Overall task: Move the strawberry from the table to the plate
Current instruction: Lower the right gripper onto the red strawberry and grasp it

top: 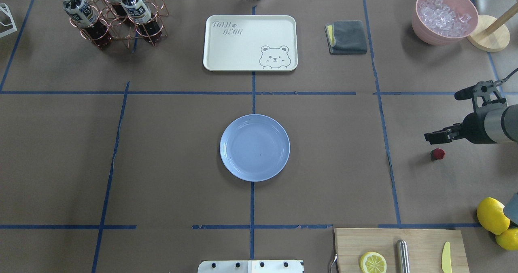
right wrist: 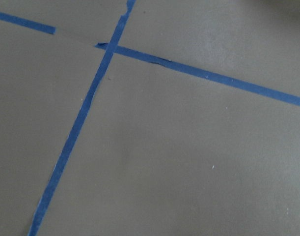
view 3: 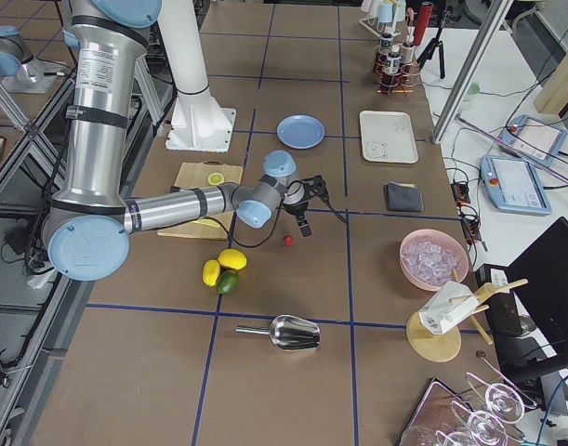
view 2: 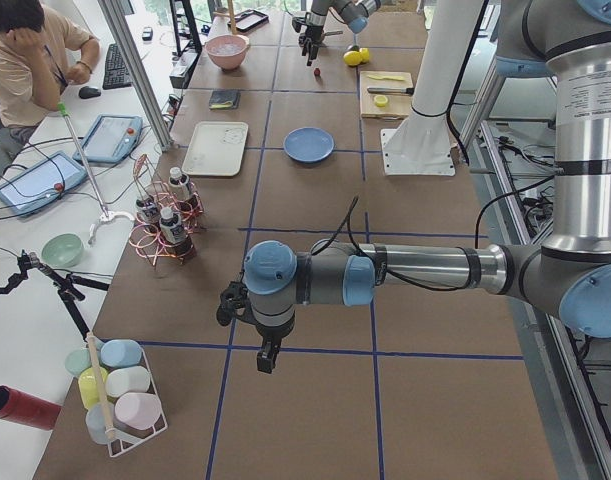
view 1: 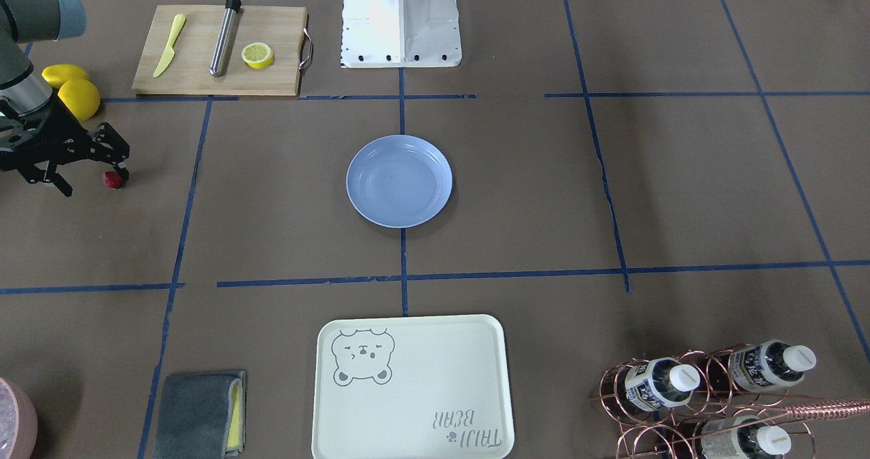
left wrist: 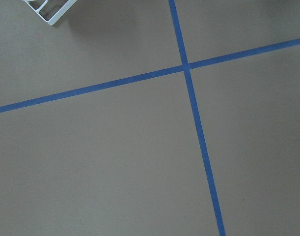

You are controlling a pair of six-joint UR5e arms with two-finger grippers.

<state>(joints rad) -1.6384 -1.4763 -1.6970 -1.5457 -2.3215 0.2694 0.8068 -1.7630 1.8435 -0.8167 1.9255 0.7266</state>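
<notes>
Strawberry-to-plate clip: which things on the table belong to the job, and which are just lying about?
Job: small dark-red strawberry; round light-blue plastic plate; brown paper-covered table; right arm's black two-finger hand, open near the strawberry.
Lying about: cream rectangular bear tray; folded grey cloth; pink bowl of ice; copper wire bottle rack; wooden cutting board; halved lemon; two whole yellow lemons.

small dark-red strawberry (top: 438,154) on brown table (top: 170,151), well apart from empty light-blue plate (top: 254,147).

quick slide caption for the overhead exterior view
Right gripper open beside the tiny dark-red strawberry on the brown paper-covered table; round light-blue plastic plate sits empty at centre.
</notes>
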